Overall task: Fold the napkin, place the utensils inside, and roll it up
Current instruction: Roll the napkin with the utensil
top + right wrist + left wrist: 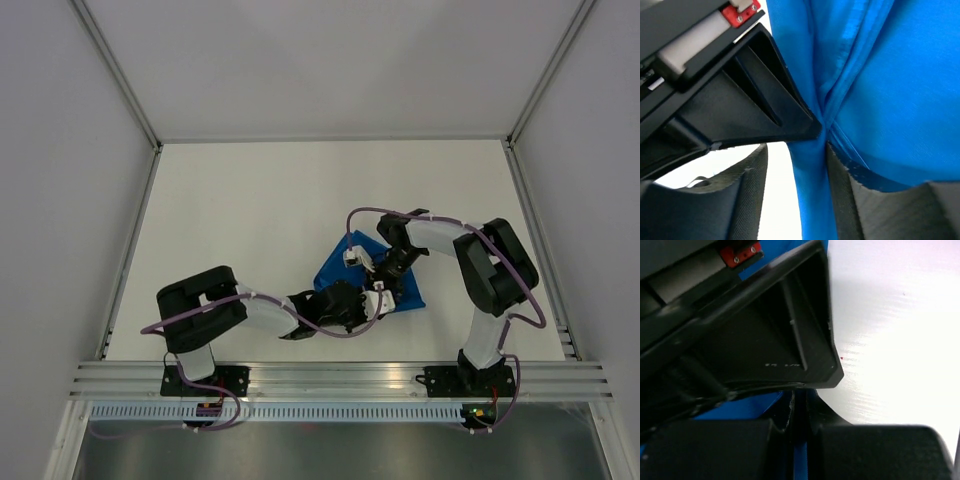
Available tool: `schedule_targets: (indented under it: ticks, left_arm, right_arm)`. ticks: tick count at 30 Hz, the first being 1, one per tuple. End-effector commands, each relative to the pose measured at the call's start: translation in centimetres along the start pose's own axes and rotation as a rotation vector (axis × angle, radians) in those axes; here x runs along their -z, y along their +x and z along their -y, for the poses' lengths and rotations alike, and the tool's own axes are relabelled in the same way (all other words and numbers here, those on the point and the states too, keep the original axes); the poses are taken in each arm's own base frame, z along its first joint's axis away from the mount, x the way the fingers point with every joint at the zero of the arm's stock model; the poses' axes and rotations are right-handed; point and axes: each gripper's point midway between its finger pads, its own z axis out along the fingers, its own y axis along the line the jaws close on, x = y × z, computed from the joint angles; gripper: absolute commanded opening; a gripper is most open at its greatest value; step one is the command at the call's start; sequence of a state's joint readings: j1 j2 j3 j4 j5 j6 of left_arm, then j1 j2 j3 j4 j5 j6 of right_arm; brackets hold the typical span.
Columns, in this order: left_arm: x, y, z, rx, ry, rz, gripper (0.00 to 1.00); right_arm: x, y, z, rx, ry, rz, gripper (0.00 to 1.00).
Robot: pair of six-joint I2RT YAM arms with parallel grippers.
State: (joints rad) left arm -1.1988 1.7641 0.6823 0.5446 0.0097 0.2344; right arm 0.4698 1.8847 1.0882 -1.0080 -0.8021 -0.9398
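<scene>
The bright blue napkin (335, 268) lies bunched and partly folded on the white table, right of centre and near the front. My left gripper (368, 303) is at its near edge and my right gripper (385, 272) is over its middle, the two close together. In the left wrist view my left gripper (800, 400) is shut on a thin fold of the blue cloth (750, 407). In the right wrist view my right gripper (824, 135) is open around a gathered ridge of the napkin (900, 100). The knife is not in view in any frame.
White enclosure walls stand at the left, back and right of the table (250, 220). A metal rail (340, 380) carrying both arm bases runs along the near edge.
</scene>
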Motion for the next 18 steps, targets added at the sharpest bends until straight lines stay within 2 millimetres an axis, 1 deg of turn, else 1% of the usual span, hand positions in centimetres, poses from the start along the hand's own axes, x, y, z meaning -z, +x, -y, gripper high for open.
schedule_targets:
  ticks: [1,3,4,5,6,7,8,9,10,11,12,14,16,17,18]
  left_arm:
    - [1.3,5.4,3.0,0.190,0.145,-0.179,0.02]
    - [1.6,5.6,3.2,0.218,0.173,-0.177,0.02]
    - [1.7,5.5,2.9,0.240,0.173,-0.172,0.02]
    - [1.9,5.8,3.2,0.255,0.197,-0.175,0.02]
    - [2.0,5.8,3.3,0.269,0.207,-0.173,0.02]
    - [2.0,6.0,2.9,0.306,0.207,-0.175,0.02]
    - [2.2,6.1,3.3,0.327,0.237,-0.177,0.02]
    - [2.2,6.2,3.2,0.336,0.245,-0.178,0.02]
    - [2.3,6.5,3.1,0.386,0.246,-0.192,0.02]
    - [2.3,6.4,3.4,0.406,0.273,-0.195,0.02]
    - [2.3,6.9,3.1,0.438,0.281,-0.209,0.02]
    - [2.5,6.9,3.3,0.494,0.322,-0.219,0.02]
    - [2.6,7.4,3.0,0.551,0.332,-0.234,0.02]
    - [2.6,7.4,3.1,0.575,0.351,-0.241,0.02]
    - [2.7,7.5,2.7,0.605,0.347,-0.246,0.02]
  right_arm:
    - [1.9,-2.0,2.9,0.143,0.193,0.032,0.58]
    - [2.7,-2.8,3.1,0.148,0.226,0.061,0.59]
    - [3.4,-3.1,3.1,0.150,0.253,0.075,0.60]
    - [3.8,-3.3,3.1,0.133,0.271,0.088,0.60]
    - [4.4,-3.9,3.4,0.146,0.303,0.110,0.61]
    - [5.0,-3.9,3.6,0.138,0.323,0.125,0.61]
    - [5.6,-4.1,3.7,0.131,0.339,0.141,0.61]
    - [6.3,-4.6,3.8,0.144,0.368,0.165,0.61]
    - [7.1,-4.5,4.1,0.135,0.390,0.187,0.61]
    - [7.7,-4.7,4.2,0.132,0.407,0.207,0.61]
    - [8.4,-4.9,4.1,0.153,0.434,0.235,0.61]
    - [9.8,-4.7,4.4,0.151,0.489,0.275,0.61]
    - [10.6,-4.5,4.2,0.179,0.552,0.314,0.61]
    - [10.9,-4.3,4.2,0.187,0.581,0.317,0.61]
    - [10.9,-4.1,3.9,0.211,0.605,0.330,0.61]
